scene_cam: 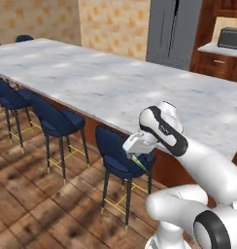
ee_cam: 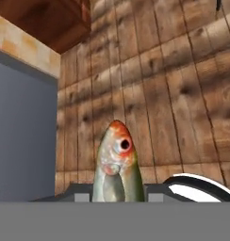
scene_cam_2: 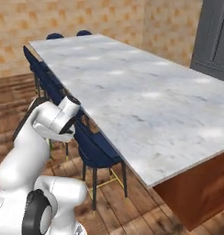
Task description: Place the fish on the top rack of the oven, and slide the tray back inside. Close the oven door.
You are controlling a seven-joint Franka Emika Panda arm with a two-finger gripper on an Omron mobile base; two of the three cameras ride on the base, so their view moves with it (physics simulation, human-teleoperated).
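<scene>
— fish (ee_cam: 116, 167) is in the hand view, head outward, long axis running along the claw (scene_cam: 135, 156).
— so it's clenched on it?
— seems so; oven is ahead, beyond the counter (scene_cam: 115, 82).

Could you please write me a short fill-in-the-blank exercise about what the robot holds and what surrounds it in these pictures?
1. The gripper is shut on the ____.
2. The long counter has a ____-patterned top.
3. The stools along the counter have dark ____ seats.
4. In the hand view, the fish points its ____ away from the camera.

Missing words: fish; marble; blue; head
</scene>
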